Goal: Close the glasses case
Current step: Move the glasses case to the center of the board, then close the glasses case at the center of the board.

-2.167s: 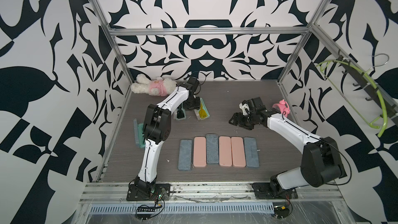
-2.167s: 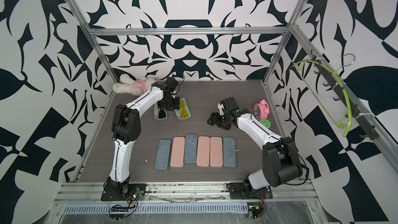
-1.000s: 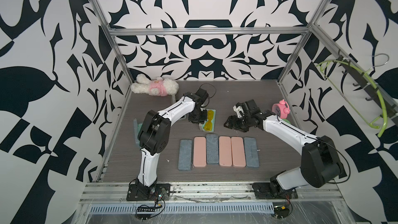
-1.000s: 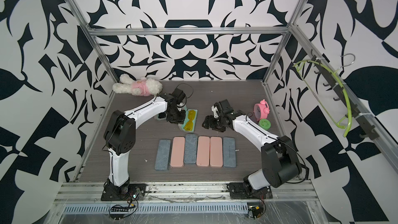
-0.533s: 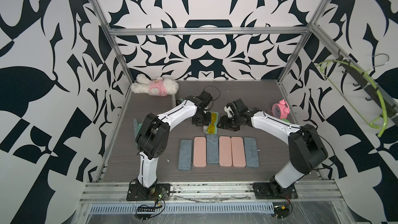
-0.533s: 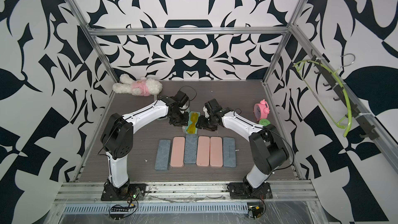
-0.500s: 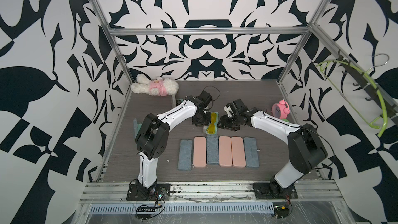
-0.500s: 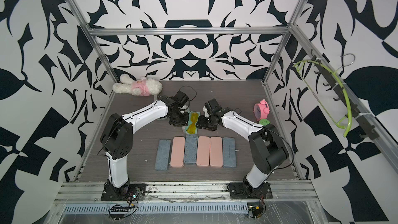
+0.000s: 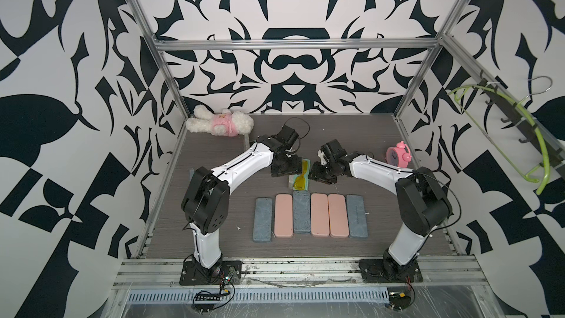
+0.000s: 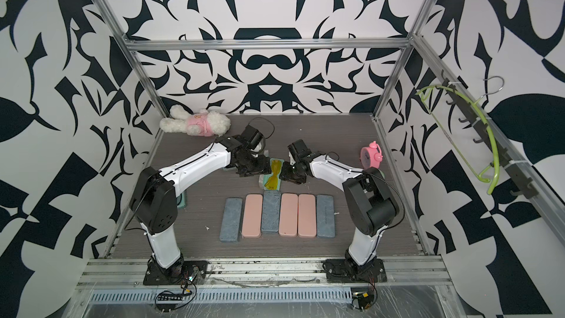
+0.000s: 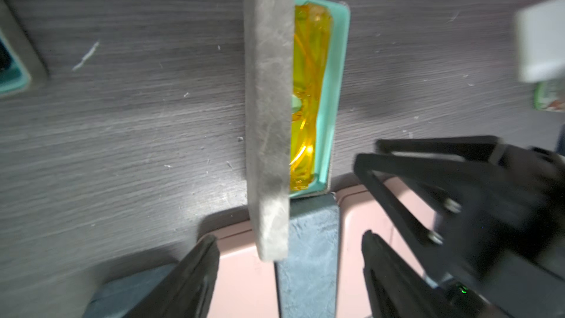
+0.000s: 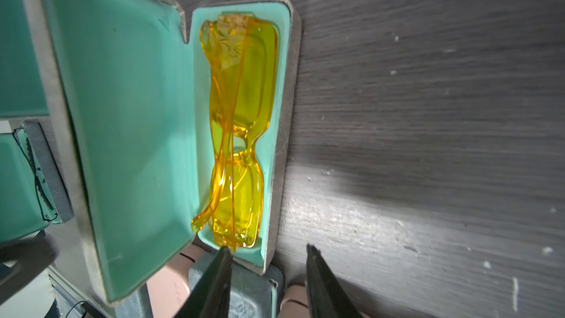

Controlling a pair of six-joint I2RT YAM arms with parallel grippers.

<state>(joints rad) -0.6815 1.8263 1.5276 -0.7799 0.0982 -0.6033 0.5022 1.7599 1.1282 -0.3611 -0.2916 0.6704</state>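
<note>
The glasses case (image 12: pixel 122 123) lies open on the dark table, grey outside and teal inside, with yellow glasses (image 12: pixel 238 136) in its tray. Its lid (image 11: pixel 269 111) stands nearly upright. In both top views the yellow glasses (image 9: pixel 301 178) (image 10: pixel 273 175) sit just behind a row of closed cases, between my two grippers. My left gripper (image 11: pixel 290 258) is open on the lid side, its fingers wide apart around the lid's near end without touching it. My right gripper (image 12: pixel 269 270) is open at the tray's near corner, its jaws apart on either side of the tray's outer wall.
Several closed cases (image 9: pixel 308 215), blue-grey and pink, lie side by side right in front of the open case. A plush rabbit (image 9: pixel 220 123) lies at the back left and a pink alarm clock (image 9: pixel 397 157) at the right. Another teal-lined case (image 10: pixel 183 200) sits by the left wall.
The left gripper dragged the open case from the back left to just behind the row, then opened and let go. The right gripper moved left to the case, its jaws narrowing.
</note>
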